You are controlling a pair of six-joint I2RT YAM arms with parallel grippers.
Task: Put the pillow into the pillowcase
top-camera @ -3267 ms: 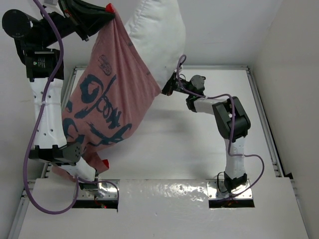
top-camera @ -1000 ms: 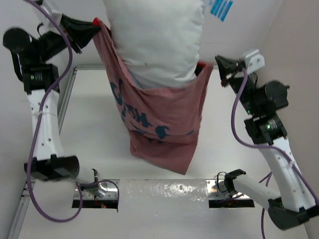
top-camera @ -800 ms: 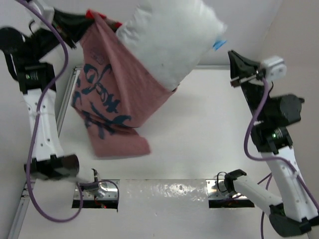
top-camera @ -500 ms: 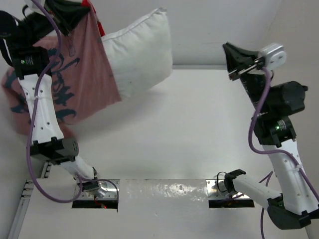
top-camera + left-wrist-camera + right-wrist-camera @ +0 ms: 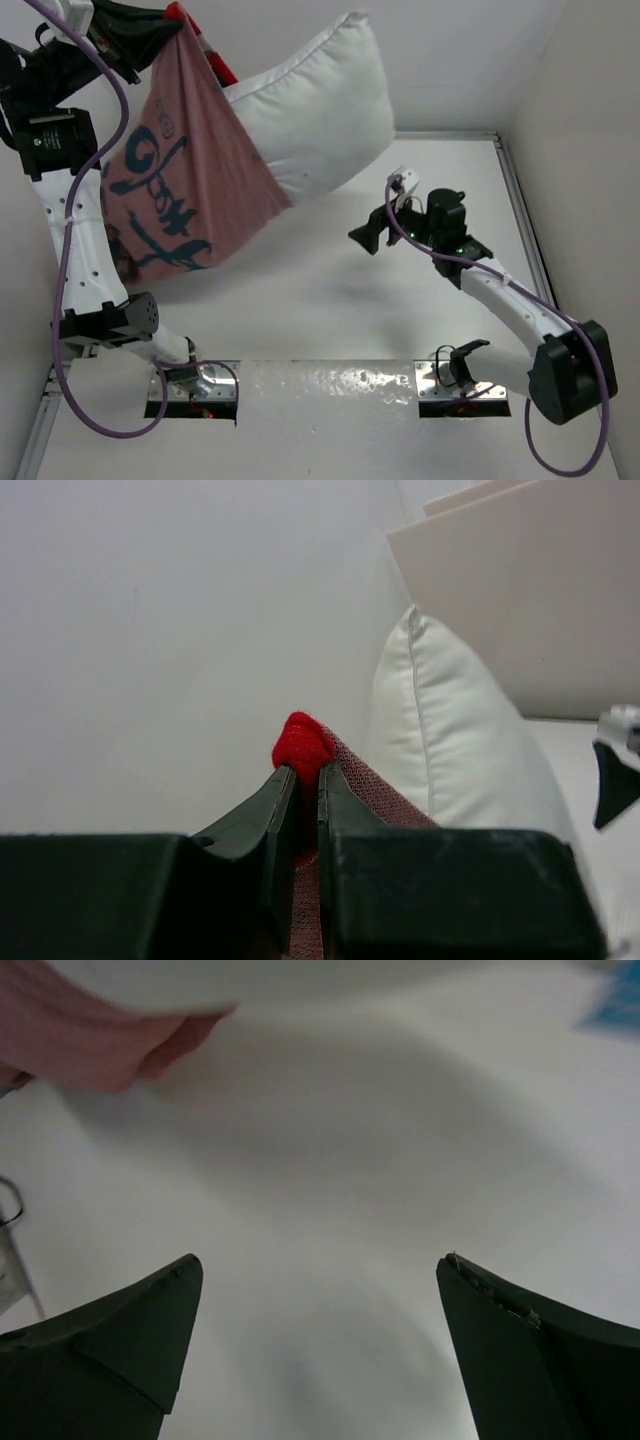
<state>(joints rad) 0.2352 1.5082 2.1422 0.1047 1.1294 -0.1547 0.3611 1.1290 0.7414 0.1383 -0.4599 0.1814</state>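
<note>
Down from its raised pose at the right of half a second earlier, the right arm had dropped low and stretched toward the middle of the table (image 5: pixel 400 320), and the right gripper (image 5: pixel 366 240) now sat just below the hanging bundle. Its jaws stood wide apart with nothing between them; the right wrist view showed the two dark fingertips spread over bare white table, with the pink cloth and a white blur along the top edge. The bundle itself had swung back from the far left toward the centre. A second earlier the sack had been stretched between both arms, but now the pillowcase (image 5: pixel 180 190) hung from the left gripper (image 5: pixel 168 25) alone, high at the far left. That gripper was clenched on a red corner of the cloth, and the left wrist view showed the fingers pinched together on the red fold, the pillow (image 5: pixel 450 750) just beyond them. The pillowcase showed its pale pink inside with dark lettering and sagged down along the left arm. The pillow (image 5: pixel 310 110) lay tilted, its lower left end tucked into the sack's mouth, while most of it stuck out up and to the right, clear of the table.
</note>
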